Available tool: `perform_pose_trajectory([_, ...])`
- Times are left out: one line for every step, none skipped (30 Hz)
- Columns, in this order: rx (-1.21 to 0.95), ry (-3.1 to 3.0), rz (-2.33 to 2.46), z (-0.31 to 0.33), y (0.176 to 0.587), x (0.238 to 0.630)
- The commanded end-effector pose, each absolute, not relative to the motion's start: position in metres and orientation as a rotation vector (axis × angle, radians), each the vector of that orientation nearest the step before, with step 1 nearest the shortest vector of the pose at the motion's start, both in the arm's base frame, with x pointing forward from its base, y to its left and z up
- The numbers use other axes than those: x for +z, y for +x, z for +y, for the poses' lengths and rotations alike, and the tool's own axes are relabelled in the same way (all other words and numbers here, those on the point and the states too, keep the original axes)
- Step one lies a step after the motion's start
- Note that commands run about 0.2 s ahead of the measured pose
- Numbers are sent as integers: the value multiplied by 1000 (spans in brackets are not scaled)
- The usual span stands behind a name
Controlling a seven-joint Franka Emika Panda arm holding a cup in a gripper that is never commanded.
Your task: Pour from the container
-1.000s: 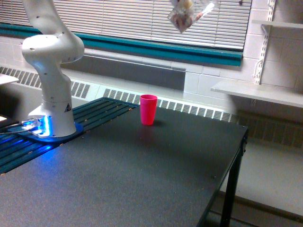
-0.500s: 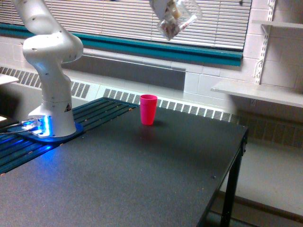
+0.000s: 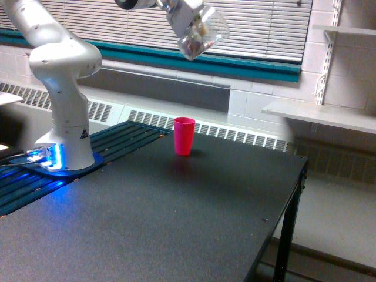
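Note:
High in the exterior view, near the top middle, my gripper (image 3: 189, 22) is shut on the container (image 3: 201, 35), a small clear plastic cup with pale pieces showing through its wall. The cup hangs tilted, well above the table. Almost straight below it, far down, an opaque bright pink cup (image 3: 184, 136) stands upright on the black table (image 3: 176, 217) near its back edge.
The arm's white base (image 3: 66, 106) stands on a blue-lit mount at the exterior view's left, beside dark slats. The table's edge (image 3: 296, 176) drops off at the right. Window blinds and a white shelf (image 3: 320, 114) lie behind.
The gripper and the clear cup have moved toward the exterior view's left and slightly down, from right of the pink cup to nearly above it.

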State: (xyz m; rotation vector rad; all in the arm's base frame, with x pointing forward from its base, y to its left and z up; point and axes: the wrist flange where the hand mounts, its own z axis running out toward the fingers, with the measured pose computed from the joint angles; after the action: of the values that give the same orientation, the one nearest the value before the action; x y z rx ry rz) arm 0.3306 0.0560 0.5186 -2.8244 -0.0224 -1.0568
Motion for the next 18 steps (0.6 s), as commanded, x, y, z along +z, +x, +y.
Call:
perform_pose_trajectory([-1016,-2865,-139,70,315,502])
perform_pose_trajectory([-1007,-2871,-150,72,312,500])
perform_pose_trajectory([-1001,-2877,-164,74,310,498])
perform_pose_trajectory([-996,-2882,-178,76,308,495])
perform_pose_trajectory([-992,-2887,-193,78,305,493])
perform_pose_trajectory([-990,-2892,-206,79,303,491])
perform_pose_trajectory([-989,-2897,-220,81,301,488])
perform_pose_trajectory([-987,-2900,-233,83,299,486])
perform_pose_trajectory([-985,-2904,-246,84,298,484])
perform_pose_trajectory([-983,-2909,-255,86,296,482])
perform_pose_trajectory([-977,-2913,-262,88,294,480])
perform_pose_trajectory([-971,-2919,-269,89,293,478])
perform_pose_trajectory([-970,-2925,-279,91,291,476])
perform_pose_trajectory([-972,-2930,-293,92,290,474])
perform_pose_trajectory([-969,-2934,-304,93,289,472])
perform_pose_trajectory([-963,-2940,-310,94,287,470])
perform_pose_trajectory([-956,-2946,-317,96,286,468])
perform_pose_trajectory([-950,-2951,-328,97,284,467])
